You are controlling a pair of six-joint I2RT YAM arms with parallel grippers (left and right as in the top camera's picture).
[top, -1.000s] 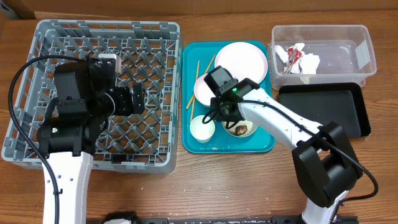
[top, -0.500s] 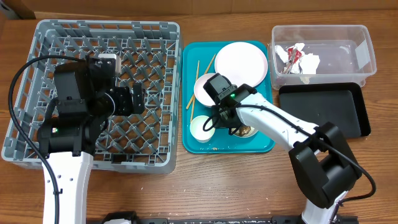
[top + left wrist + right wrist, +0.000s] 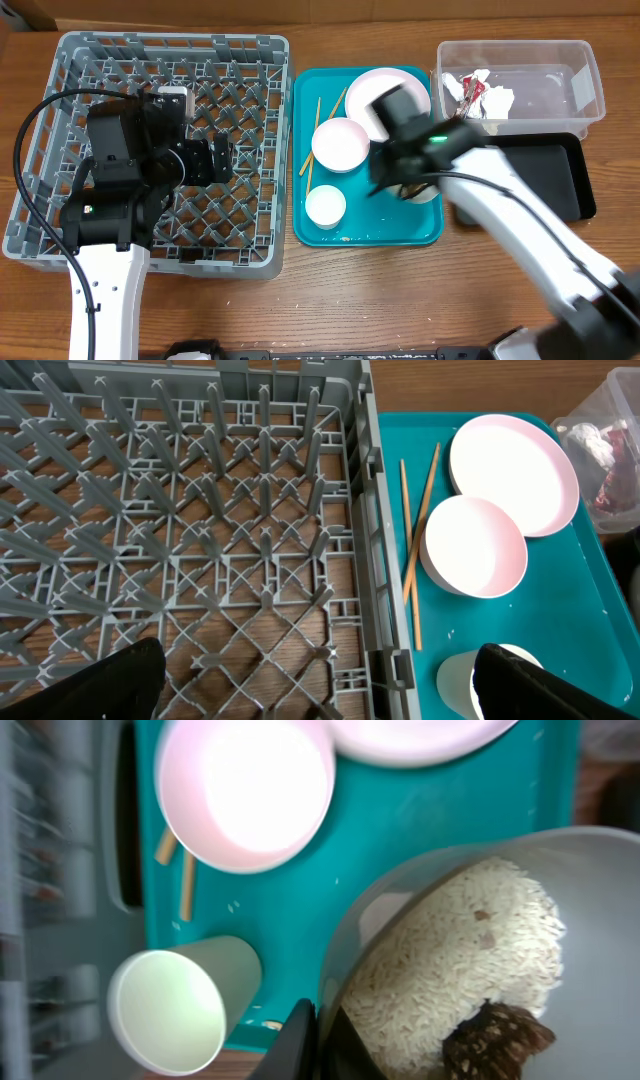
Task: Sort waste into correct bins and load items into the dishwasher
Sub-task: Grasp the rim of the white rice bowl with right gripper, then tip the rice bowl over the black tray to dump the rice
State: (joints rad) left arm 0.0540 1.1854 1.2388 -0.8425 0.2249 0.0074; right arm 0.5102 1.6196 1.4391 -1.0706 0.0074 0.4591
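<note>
My right gripper [image 3: 320,1040] is shut on the rim of a white bowl [image 3: 600,880] holding rice grains [image 3: 450,960] and a brown food lump [image 3: 495,1040]. Overhead, this blurred bowl [image 3: 425,192] is at the right edge of the teal tray [image 3: 370,232]. An empty bowl [image 3: 340,144], a cup [image 3: 325,205], the plate [image 3: 385,85] and chopsticks [image 3: 305,160] lie on that tray. My left gripper [image 3: 320,695] is open and empty over the grey dish rack [image 3: 60,60]. The clear tub [image 3: 590,80] holds a red wrapper [image 3: 470,95] and tissue [image 3: 497,100]. The black tray [image 3: 540,160] lies in front of the tub.
A few loose grains lie on the teal tray near the cup [image 3: 170,1010]. The rack wall [image 3: 375,560] stands right beside the tray's left edge. Bare wooden table runs along the front.
My right arm has swung right and away from the tray's front, carrying the rice bowl with it; its image is blurred. The left arm has not moved.
</note>
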